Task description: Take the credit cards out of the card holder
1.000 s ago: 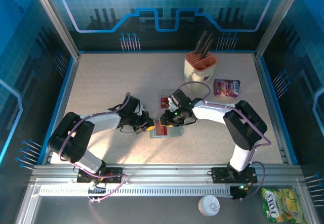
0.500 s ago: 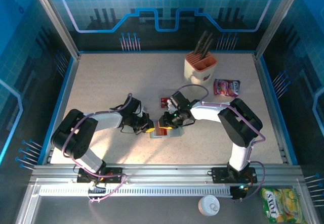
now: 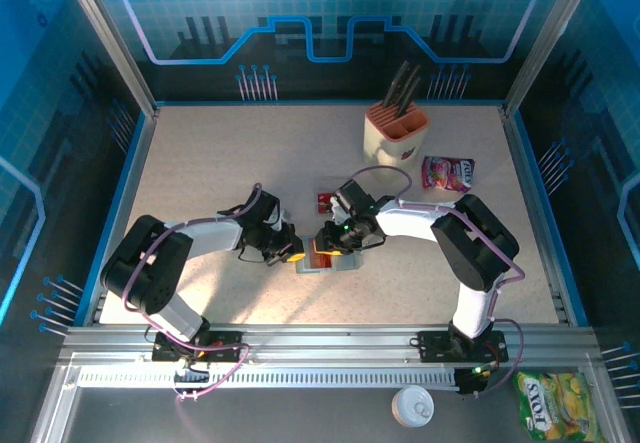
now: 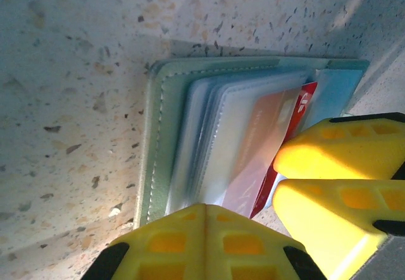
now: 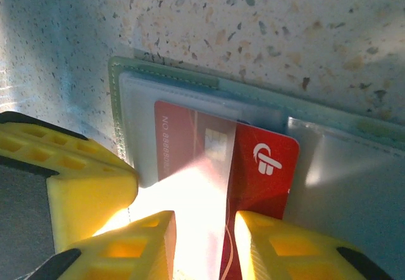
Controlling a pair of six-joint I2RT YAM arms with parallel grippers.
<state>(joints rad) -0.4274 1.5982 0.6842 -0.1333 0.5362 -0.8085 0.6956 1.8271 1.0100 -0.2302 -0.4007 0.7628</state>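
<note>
Around the table stand blue-lit walls printed with a pale circuit pattern, held in an aluminium frame. The table is a speckled beige slab with a bright patch of light towards its near edge. On the ledge in front of it lie a green-and-yellow sweets bag and a white round lid.

Both arms reach inward and meet at the middle of the table, the left arm low and bent, the right arm curling in from its side.

Towards the far right stands a cream knife block with an orange top and dark handles poking out of its slots. A pink snack packet lies flat near it.

The card holder lies open and flat at the centre, between the two grippers. Its grey-green cover carries a fan of clear sleeves, and a red card with pale markings sits partly inside one sleeve, one end poking out. A loose red card lies on the table just beyond the holder.

The left gripper has its yellow fingers closed together on the edge of the holder's clear sleeves. The right gripper stands with its fingers a little apart, the red card and its sleeve lying in the gap.
</note>
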